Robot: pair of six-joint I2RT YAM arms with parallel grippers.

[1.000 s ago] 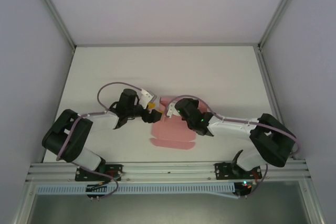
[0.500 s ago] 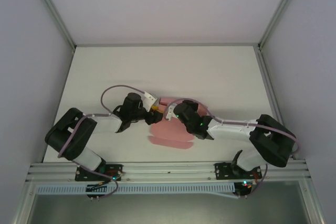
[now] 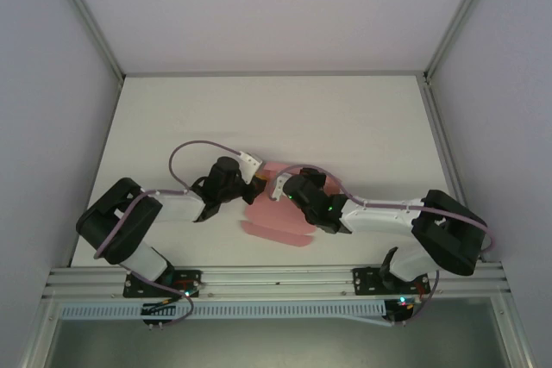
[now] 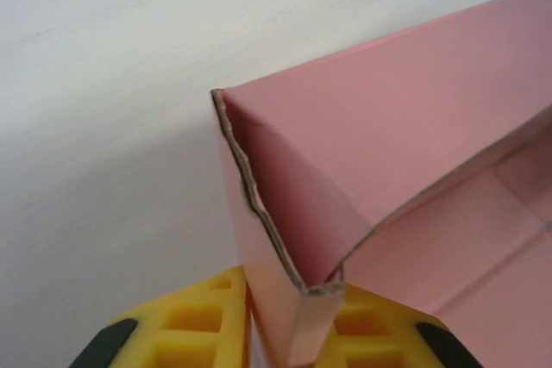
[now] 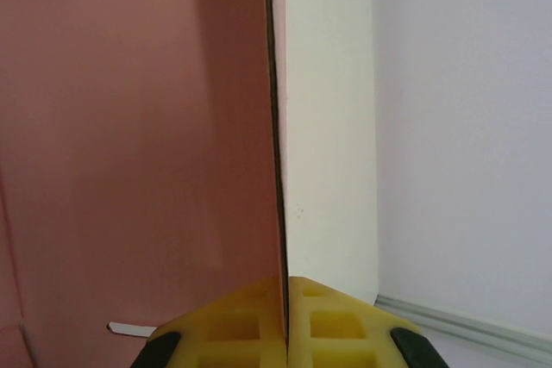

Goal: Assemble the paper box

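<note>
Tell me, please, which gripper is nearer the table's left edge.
Left. The left gripper pinches the paper box's left side, nearer the table edge; the right gripper pinches further right.

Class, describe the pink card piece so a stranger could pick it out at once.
Look at the white table, near the middle of its front edge. There sits the half-folded pink card box, pinched by the left gripper and the right gripper; it is the only pink thing.
</note>
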